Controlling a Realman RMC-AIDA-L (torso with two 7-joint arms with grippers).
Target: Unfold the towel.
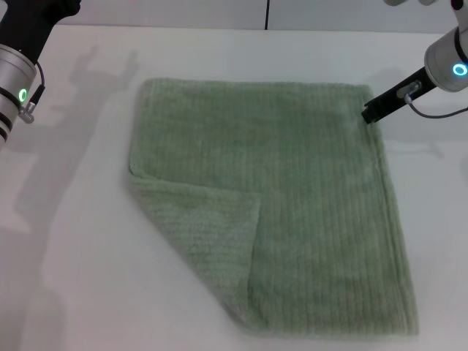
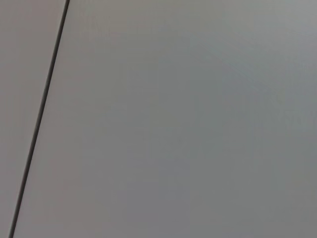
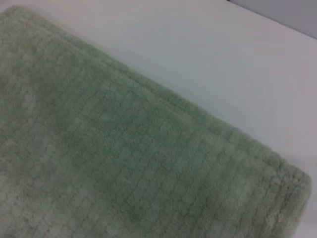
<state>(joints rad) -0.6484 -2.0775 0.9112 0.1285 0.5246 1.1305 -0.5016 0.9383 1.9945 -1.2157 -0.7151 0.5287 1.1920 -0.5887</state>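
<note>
Left gripper out of frame; right gripper fingers indistinct at the towel corner; folded flap hides underlayer.

I read this as a lab or test bench, not a home. My head camera looks down on a plain white worktop with a blank pale wall behind it, split by one dark vertical seam. Only the sage-green towel lies there.
</note>
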